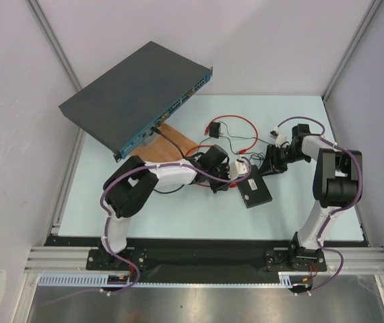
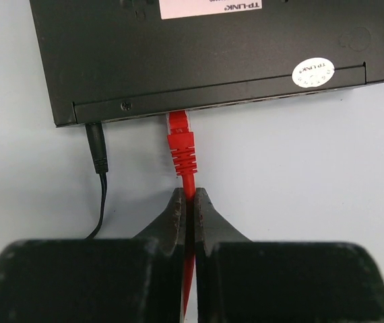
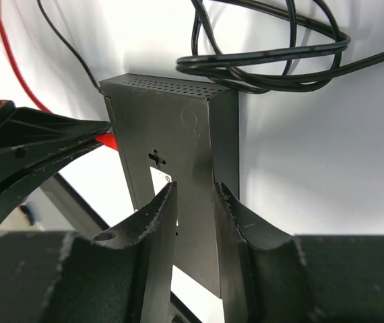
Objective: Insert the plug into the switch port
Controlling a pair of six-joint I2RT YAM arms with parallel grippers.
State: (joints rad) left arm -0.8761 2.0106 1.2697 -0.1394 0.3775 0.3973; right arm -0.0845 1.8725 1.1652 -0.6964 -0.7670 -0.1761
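Note:
The red plug [image 2: 180,145] sits with its front end in a port on the left edge of the small black switch box [image 2: 212,54]. My left gripper [image 2: 189,195] is shut on the thin red cable just behind the plug's boot. In the top view it [image 1: 238,178] is at the box's [image 1: 256,193] left end. My right gripper [image 3: 195,195] has its fingers closed to a narrow gap on the far end of the box [image 3: 172,128]. In the top view it [image 1: 271,167] is at the box's far end. A bit of the red plug [image 3: 108,141] shows at the box's left edge.
A black power lead [image 2: 96,145] is plugged into the box behind the red plug. Coiled black cable [image 3: 266,60] lies behind the box. The large grey rack unit [image 1: 135,94] stands at the back left by a wooden board [image 1: 178,145]. A black cube [image 1: 215,128] and red cable loops [image 1: 236,121] lie mid-table.

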